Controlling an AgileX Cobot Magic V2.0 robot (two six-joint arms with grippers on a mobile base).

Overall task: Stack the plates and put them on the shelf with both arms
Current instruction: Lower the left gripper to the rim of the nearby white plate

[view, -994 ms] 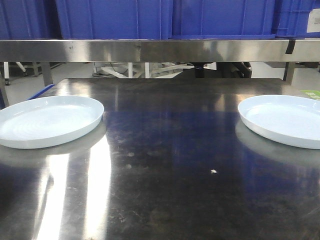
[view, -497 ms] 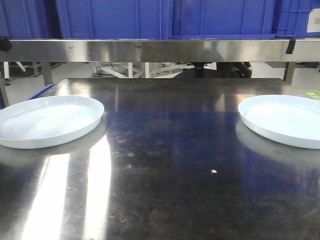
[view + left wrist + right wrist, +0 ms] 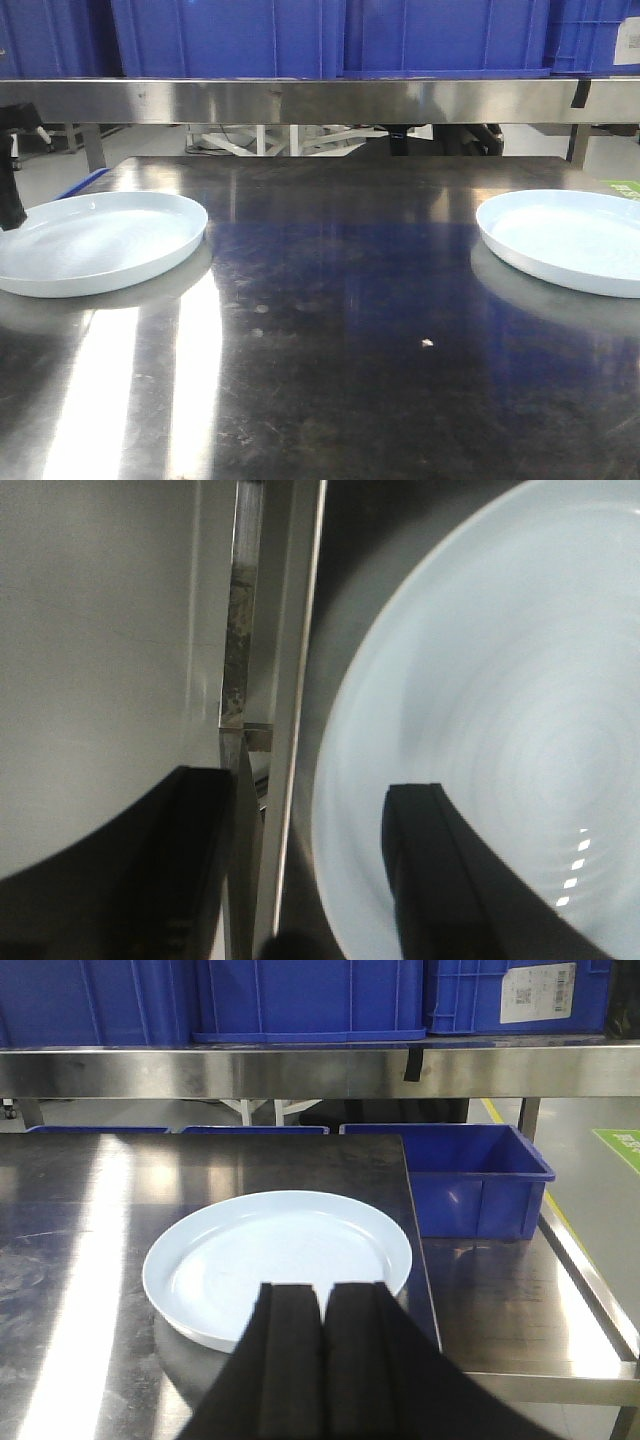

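Exterior front-facing view shows two plates lying flat and well apart on the dark steel tabletop (image 3: 330, 330): the left plate (image 3: 100, 243) near the left margin and the right plate (image 3: 565, 240) cut by the right margin. A small white speck (image 3: 427, 343) lies between them, nearer the camera. Behind the table runs the shelf (image 3: 320, 100), a brushed steel rail carrying blue crates (image 3: 330, 35). A dark part of the left gripper (image 3: 10, 195) shows at the left margin, over the far-left rim of the left plate; its opening cannot be read from here. Left wrist-mounted view looks down on the left plate (image 3: 500, 710) beside the table's edge. The left gripper (image 3: 315, 870) is spread wide with nothing in it, one finger over the plate's inside and the other beyond the edge. Right wrist-mounted view has the right plate (image 3: 280, 1250) near the table's right edge, a blue bin (image 3: 470, 1180) on a lower level beside it, and the shelf behind. The right gripper (image 3: 322, 1350) has its fingers pressed together on nothing, in front of the plate's near rim; it does not touch the plate.
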